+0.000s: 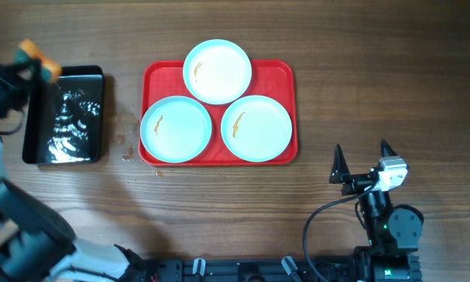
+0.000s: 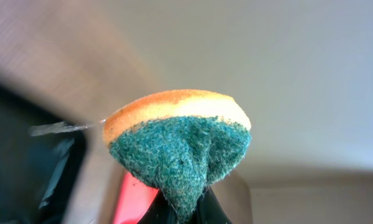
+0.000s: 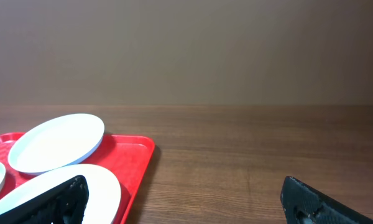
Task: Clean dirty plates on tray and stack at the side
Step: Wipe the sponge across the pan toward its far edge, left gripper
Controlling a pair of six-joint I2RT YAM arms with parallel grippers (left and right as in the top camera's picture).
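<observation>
The left gripper (image 2: 183,211), nearly hidden at the picture edge, pinches an orange-and-green scouring sponge (image 2: 180,140), the right gripper (image 1: 362,154) stands wide apart and empty, and three round pale blue-white plates (image 1: 217,72) lie on the flat red plastic tray (image 1: 158,78).

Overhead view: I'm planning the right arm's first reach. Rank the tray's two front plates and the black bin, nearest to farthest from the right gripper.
From the right gripper:
1. Front-right plate, on the right side of the tray.
2. Front-left plate, on the tray's left side.
3. Black bin, off the tray, to its left.
</observation>
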